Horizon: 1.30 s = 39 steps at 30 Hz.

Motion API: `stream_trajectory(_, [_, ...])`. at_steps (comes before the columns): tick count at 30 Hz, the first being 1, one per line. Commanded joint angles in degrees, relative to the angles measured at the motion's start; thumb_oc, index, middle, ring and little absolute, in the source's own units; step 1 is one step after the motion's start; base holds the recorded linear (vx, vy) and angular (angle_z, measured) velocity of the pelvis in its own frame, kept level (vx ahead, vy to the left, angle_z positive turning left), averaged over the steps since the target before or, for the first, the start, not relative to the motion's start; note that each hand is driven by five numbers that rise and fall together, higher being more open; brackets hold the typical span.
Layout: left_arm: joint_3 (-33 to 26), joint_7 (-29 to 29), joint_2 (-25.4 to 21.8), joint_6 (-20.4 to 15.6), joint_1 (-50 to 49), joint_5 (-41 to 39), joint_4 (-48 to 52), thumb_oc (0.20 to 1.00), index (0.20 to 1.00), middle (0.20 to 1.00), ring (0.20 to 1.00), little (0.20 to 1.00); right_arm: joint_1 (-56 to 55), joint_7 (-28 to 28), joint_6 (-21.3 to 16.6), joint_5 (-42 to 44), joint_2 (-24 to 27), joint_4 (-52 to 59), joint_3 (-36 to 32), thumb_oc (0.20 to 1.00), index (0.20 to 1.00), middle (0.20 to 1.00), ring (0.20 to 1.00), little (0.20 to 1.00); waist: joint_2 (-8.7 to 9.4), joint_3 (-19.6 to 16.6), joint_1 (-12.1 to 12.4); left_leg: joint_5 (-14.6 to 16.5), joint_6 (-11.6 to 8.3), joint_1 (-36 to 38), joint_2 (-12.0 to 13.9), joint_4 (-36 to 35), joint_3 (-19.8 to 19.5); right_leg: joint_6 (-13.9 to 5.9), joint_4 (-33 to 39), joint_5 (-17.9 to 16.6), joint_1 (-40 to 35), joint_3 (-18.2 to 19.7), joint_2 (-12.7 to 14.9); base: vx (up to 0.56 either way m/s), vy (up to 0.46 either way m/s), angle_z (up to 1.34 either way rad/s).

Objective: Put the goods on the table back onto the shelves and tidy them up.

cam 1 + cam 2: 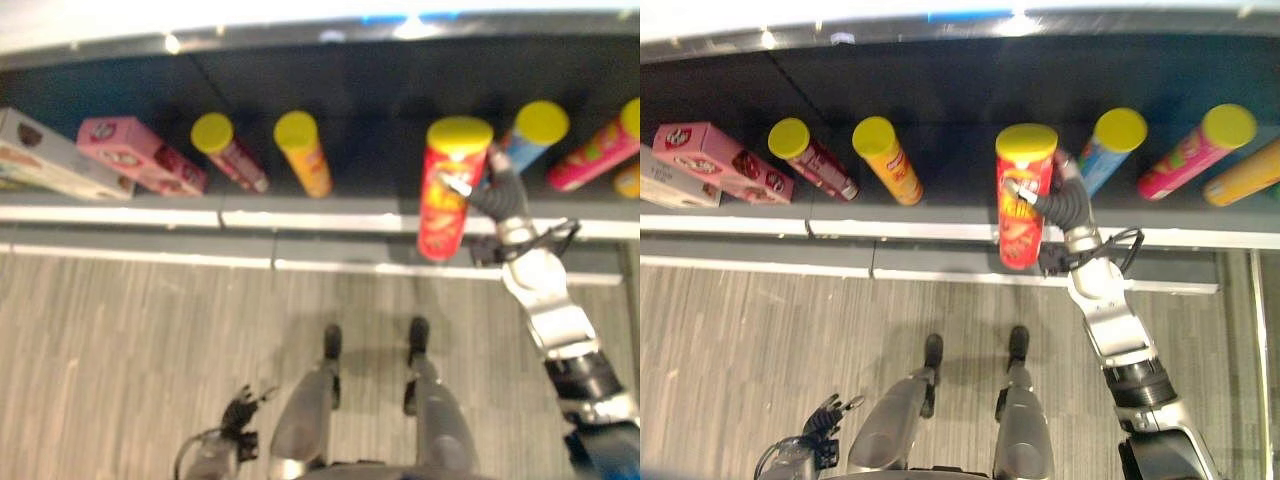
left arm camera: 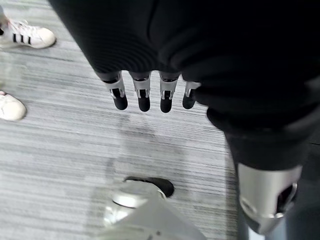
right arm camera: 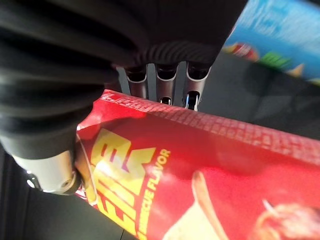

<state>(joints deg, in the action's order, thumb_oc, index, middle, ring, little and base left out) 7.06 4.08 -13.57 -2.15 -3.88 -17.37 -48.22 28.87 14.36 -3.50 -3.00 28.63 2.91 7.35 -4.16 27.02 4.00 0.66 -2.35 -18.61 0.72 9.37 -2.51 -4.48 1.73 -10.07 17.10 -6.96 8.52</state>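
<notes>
1. Dark shelf [image 1: 960,90] with pale front edge [image 1: 890,232].
2. Standing on it, robot's left to right: pink box [image 1: 722,160], maroon can [image 1: 812,157], orange can [image 1: 888,160], blue can [image 1: 1110,148], pink can [image 1: 1196,152].
3. Grey plank floor [image 1: 740,340] below.

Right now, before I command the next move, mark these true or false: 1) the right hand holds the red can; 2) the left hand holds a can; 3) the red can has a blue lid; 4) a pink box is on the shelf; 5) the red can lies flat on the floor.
1) True: the right hand is curled round the red can.
2) False: the left hand hangs low over the floor, fingers straight, holding nothing.
3) False: its lid is yellow.
4) True: the pink box sits on the shelf towards the robot's left.
5) False: it is held at the shelf's front edge.
</notes>
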Motion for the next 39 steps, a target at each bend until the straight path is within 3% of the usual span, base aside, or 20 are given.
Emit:
stream_trajectory(1, [1.5,2.3,-3.7,-0.8,-1.3,-2.8,-0.1,1.000,1.000,1.000,1.000,1.000,3.5,6.4,-3.5,-5.0,-0.8,5.7,-1.0,0.200,0.200,0.200,0.200,0.200,0.64,-1.9,1.6,1.8,-1.18,-3.5,1.1,1.8,-0.8,-3.89,-10.4,9.5,0.0,0.1,5.3,-0.05,-0.018,0.10])
stream_trajectory(12, [4.4,5.2,-4.1,-1.9,0.2,-6.0,4.3,1.000,1.000,1.000,1.000,1.000,13.9,18.8,-1.2,-15.3,0.7,6.4,-5.3,0.200,0.200,0.200,0.200,0.200,-2.53,2.8,2.6,2.2,-1.21,-10.4,0.0,4.6,-1.5,-3.67,-14.8,10.7,7.4,0.1,6.2,-0.02,-0.008,0.08])
stream_trajectory(20, [5.2,6.5,-4.1,-2.6,1.1,-7.4,6.3,1.000,1.000,1.000,1.000,1.000,18.4,24.5,0.6,-18.9,2.0,5.7,-7.3,0.200,0.200,0.200,0.200,0.200,-4.28,2.8,2.6,2.6,-0.95,-15.6,-0.7,6.5,-1.1,-3.63,-17.0,11.1,12.9,0.9,6.7,0.00,0.002,0.00])
stream_trajectory(26, [5.4,6.6,-4.0,-2.6,1.1,-7.6,6.5,1.000,1.000,1.000,1.000,1.000,18.5,24.9,0.7,-19.0,2.1,5.8,-7.4,0.200,0.200,0.200,0.200,0.200,-4.49,2.8,2.5,2.7,-0.86,-16.1,-0.8,6.9,-1.0,-3.61,-17.4,11.2,13.5,1.0,6.8,0.00,0.000,0.00])
stream_trajectory(30, [5.8,7.0,-4.1,-3.5,1.0,-8.8,9.0,1.000,1.000,1.000,1.000,1.000,20.1,27.4,1.4,-20.0,3.4,5.0,-8.0,0.200,0.200,0.200,0.200,0.200,-6.78,2.8,2.4,3.1,-0.58,-20.8,-1.8,8.6,-0.5,-3.85,-19.0,10.8,18.8,2.1,7.7,-0.01,0.048,0.01])
stream_trajectory(39, [6.3,7.3,-4.0,-3.9,0.3,-9.4,11.0,1.000,1.000,1.000,1.000,1.000,21.8,29.4,1.8,-20.2,5.1,4.8,-8.6,0.200,0.200,0.200,0.200,0.200,-8.32,2.8,2.3,2.8,-0.46,-25.1,-2.4,9.1,0.2,-4.11,-20.1,10.5,23.7,3.1,8.2,0.00,0.020,-0.01])
